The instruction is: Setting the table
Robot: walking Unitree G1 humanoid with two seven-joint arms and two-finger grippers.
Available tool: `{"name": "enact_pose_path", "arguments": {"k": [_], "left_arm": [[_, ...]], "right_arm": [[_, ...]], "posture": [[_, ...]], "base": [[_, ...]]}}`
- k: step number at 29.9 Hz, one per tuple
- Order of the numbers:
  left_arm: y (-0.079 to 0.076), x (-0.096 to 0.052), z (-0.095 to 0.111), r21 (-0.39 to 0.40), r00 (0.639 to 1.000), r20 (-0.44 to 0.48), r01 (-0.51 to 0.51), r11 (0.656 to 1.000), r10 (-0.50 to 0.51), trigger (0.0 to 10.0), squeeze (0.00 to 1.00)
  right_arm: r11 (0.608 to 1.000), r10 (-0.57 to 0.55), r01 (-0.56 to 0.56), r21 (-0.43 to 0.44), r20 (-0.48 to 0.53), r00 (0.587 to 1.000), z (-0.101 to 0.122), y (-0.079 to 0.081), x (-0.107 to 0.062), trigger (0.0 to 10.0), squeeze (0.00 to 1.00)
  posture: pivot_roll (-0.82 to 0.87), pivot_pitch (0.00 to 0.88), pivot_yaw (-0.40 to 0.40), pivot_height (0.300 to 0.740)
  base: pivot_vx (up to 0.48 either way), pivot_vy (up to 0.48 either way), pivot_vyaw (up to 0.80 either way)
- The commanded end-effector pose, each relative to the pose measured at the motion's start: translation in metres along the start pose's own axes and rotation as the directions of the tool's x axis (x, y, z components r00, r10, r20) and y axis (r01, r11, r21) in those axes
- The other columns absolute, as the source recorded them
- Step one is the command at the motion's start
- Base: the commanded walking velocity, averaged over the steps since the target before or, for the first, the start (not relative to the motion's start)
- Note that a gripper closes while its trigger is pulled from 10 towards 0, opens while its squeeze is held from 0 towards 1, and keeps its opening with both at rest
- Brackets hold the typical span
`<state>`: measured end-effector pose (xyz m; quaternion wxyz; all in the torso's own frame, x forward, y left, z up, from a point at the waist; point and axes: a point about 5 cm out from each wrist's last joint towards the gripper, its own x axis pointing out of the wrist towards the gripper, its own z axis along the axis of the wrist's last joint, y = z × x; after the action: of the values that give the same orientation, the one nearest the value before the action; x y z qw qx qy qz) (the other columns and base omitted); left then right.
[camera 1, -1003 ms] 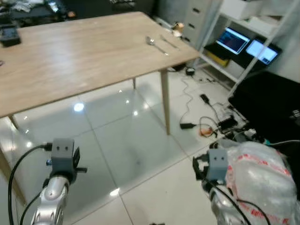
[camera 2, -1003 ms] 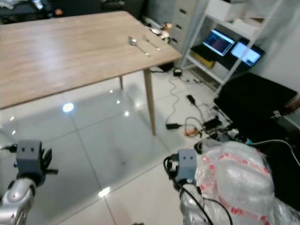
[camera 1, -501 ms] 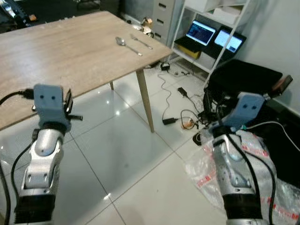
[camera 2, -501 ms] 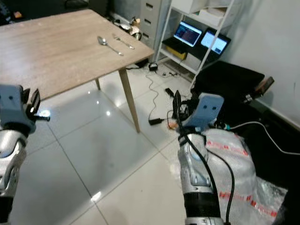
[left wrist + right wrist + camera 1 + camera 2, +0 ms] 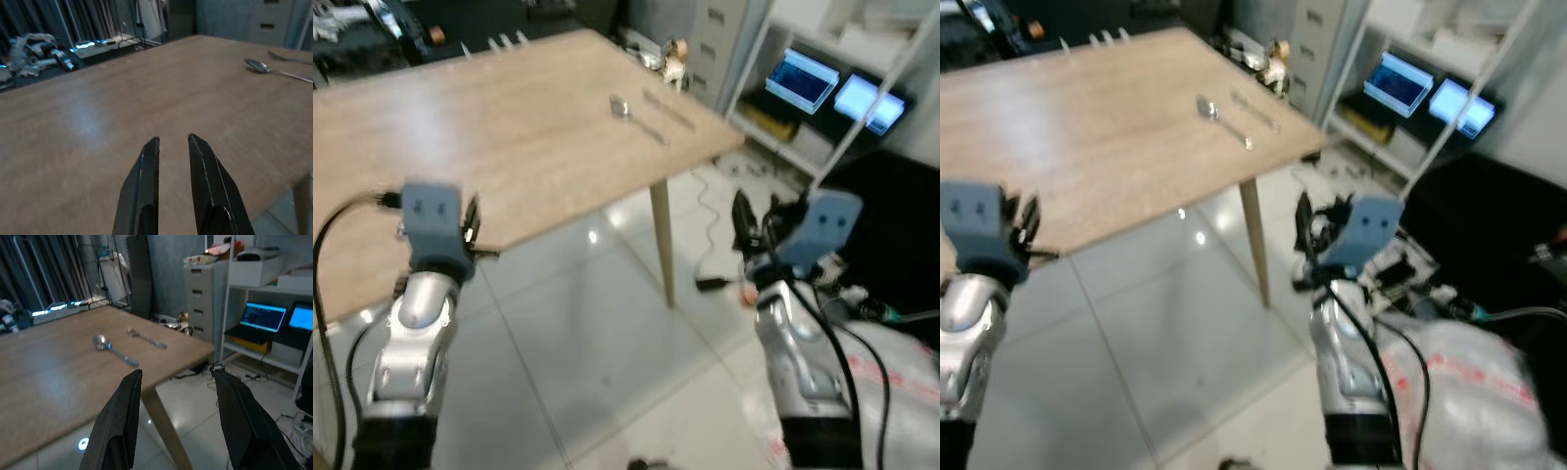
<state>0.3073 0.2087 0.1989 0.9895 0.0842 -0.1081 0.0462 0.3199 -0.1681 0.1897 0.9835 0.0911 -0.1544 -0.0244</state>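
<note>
Both arms raised since earlier. Right gripper point(image 5: 178, 423) wide open, left gripper point(image 5: 173, 188) narrowly parted, both empty. Spoon point(image 5: 635, 117) at 1 o'clock on table point(image 5: 489, 137); advise squaring up first.

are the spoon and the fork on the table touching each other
Apart. The right wrist view shows bare tabletop between the spoon and the fork.

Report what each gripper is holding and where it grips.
Nothing is held. The left gripper is nearly closed and empty above the table; the right gripper is open and empty, facing the spoon and fork.
</note>
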Motion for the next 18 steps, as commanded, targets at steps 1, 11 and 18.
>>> {"name": "enact_pose_path", "arguments": {"k": [1,11,18], "left_arm": [[0.0,-0.003,-0.005,0.005,1.0,-0.03,0.001,1.0,-0.001,10.0,0.0],[-0.002,-0.004,-0.005,0.003,0.999,-0.042,0.014,1.0,-0.014,10.0,0.0],[-0.004,-0.006,-0.005,0.006,0.999,-0.045,0.021,1.0,-0.021,10.0,0.0]], "right_arm": [[1.0,-0.029,0.029,0.009,-0.041,0.999,-0.007,-0.004,-0.004,10.0,0.0],[1.0,-0.021,0.021,-0.005,-0.063,0.998,-0.007,-0.005,-0.004,10.0,0.0],[0.995,0.096,-0.097,-0.004,-0.075,0.993,-0.005,0.01,-0.003,10.0,0.0]], "posture": [[0.0,0.065,0.025,0.74],[0.0,0.062,0.026,0.74],[0.0,0.056,0.026,0.74]], "base": [[0.48,0.0,-0.8],[0.48,0.0,-0.62],[0.48,0.0,0.0]]}}
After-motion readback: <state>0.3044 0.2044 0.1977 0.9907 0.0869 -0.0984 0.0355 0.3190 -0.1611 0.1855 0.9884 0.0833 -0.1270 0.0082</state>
